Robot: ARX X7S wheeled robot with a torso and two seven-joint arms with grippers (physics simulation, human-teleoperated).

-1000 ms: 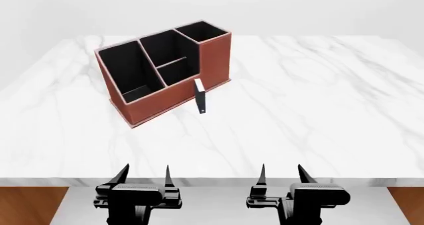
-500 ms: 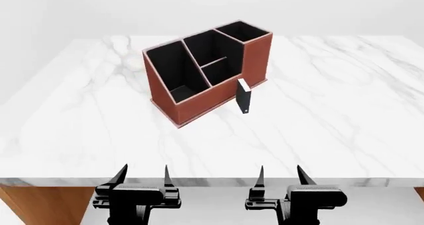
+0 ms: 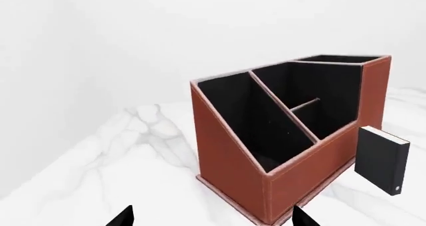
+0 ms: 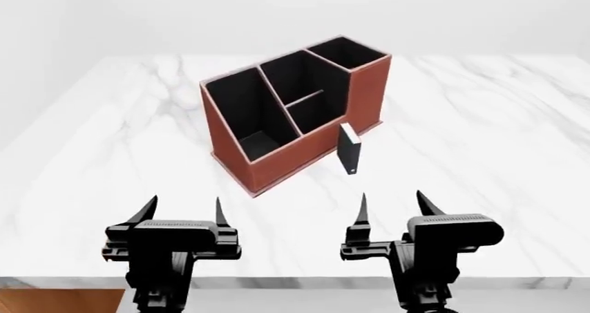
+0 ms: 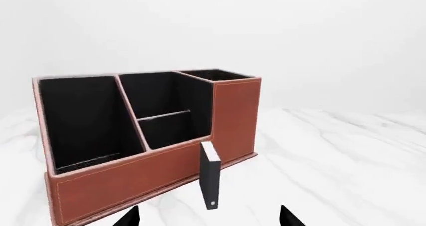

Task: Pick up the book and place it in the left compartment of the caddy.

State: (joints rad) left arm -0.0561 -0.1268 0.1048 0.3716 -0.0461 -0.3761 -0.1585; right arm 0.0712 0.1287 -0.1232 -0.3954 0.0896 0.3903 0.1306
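Both grippers have advanced over the tabletop [image 4: 479, 154] edge, the left gripper [image 4: 182, 211] and right gripper [image 4: 391, 206] spread open and empty. The book [image 4: 349, 149] stands upright at the caddy's [image 4: 276, 157] 4 o'clock, just beside its front wall, at 12 o'clock from the right gripper.

Reddish-brown caddy [image 4: 276, 154] with black lining and pale pink rim; black book [image 4: 349, 150]; white grey-veined marble table [image 4: 479, 119].

Caddy [image 4: 276, 154] wall just beside book [image 4: 349, 149]
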